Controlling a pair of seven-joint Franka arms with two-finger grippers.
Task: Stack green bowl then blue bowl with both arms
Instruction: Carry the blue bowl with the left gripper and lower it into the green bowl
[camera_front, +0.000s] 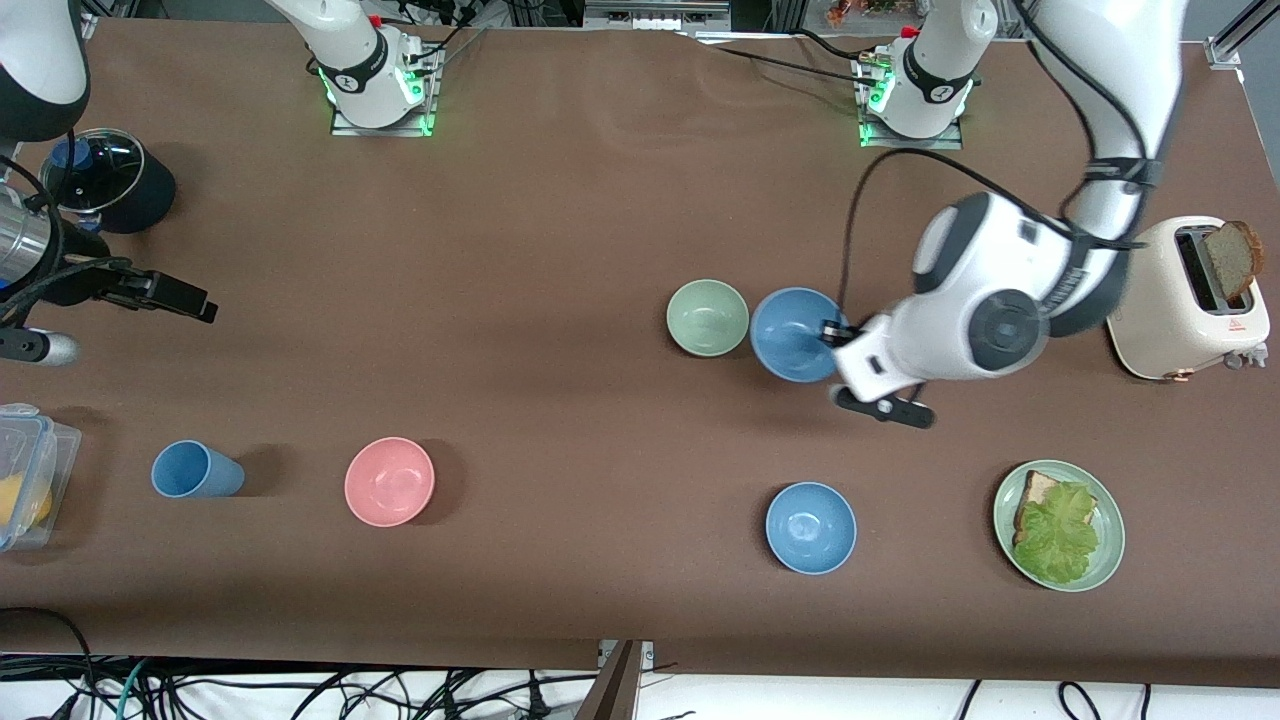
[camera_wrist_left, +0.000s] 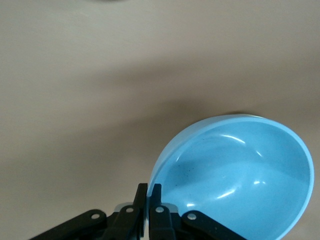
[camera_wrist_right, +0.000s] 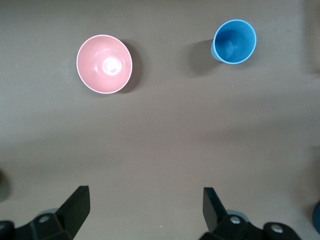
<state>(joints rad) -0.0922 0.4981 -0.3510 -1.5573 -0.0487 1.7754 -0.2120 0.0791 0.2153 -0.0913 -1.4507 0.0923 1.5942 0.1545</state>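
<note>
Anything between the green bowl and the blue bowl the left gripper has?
Nothing. In the front view the green bowl and the blue bowl sit side by side, rims nearly touching; the left gripper pinches the blue bowl's rim.

Robotics laboratory: two arm bases bolted to a brown table, loose cables on the floor, staged kitchen props including a toaster.

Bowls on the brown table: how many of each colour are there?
Blue round bowls: 2, one gripped at its rim by the left gripper, one nearer the camera
Pale green round bowl: 1
Pink round bowl: 1
Total: 4
</note>
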